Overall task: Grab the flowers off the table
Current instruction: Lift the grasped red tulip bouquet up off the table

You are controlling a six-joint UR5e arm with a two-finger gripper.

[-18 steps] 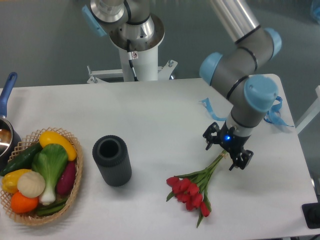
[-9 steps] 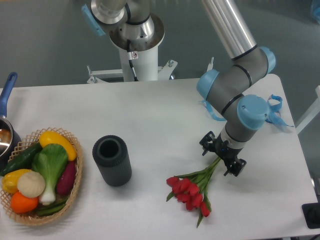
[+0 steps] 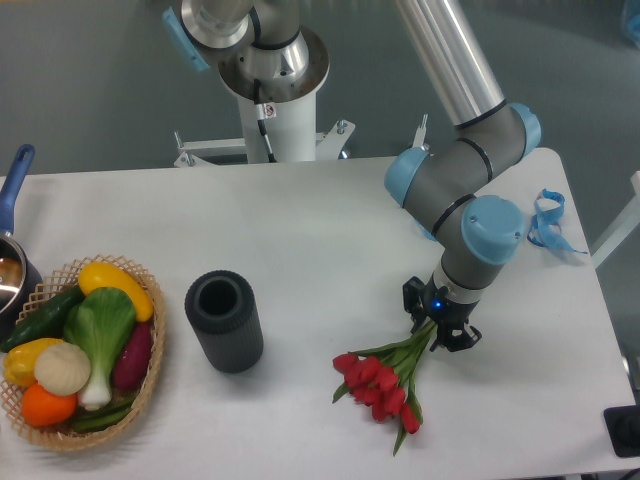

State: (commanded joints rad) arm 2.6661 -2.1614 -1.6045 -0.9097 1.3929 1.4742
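The flowers [image 3: 382,384], red buds with green leaves and long stems, lie on the white table [image 3: 310,230] at the front right, with the stems pointing up and to the right. My gripper [image 3: 438,322] points down over the stem ends, close to the table. Its fingers [image 3: 413,298] stand apart on either side of the stems, so it looks open. I see no grip on the stems. The arm hides the very tips of the stems.
A black cylindrical cup [image 3: 225,320] stands upright left of the flowers. A wicker basket [image 3: 153,370] of toy vegetables sits at the front left, with a pot [image 3: 10,270] behind it. Blue ribbon scraps [image 3: 546,226] lie at the right edge. The robot base [image 3: 270,80] stands behind the table.
The gripper has moved left and down onto the stem ends. Its fingers now straddle the stems more narrowly. The flowers have not moved.
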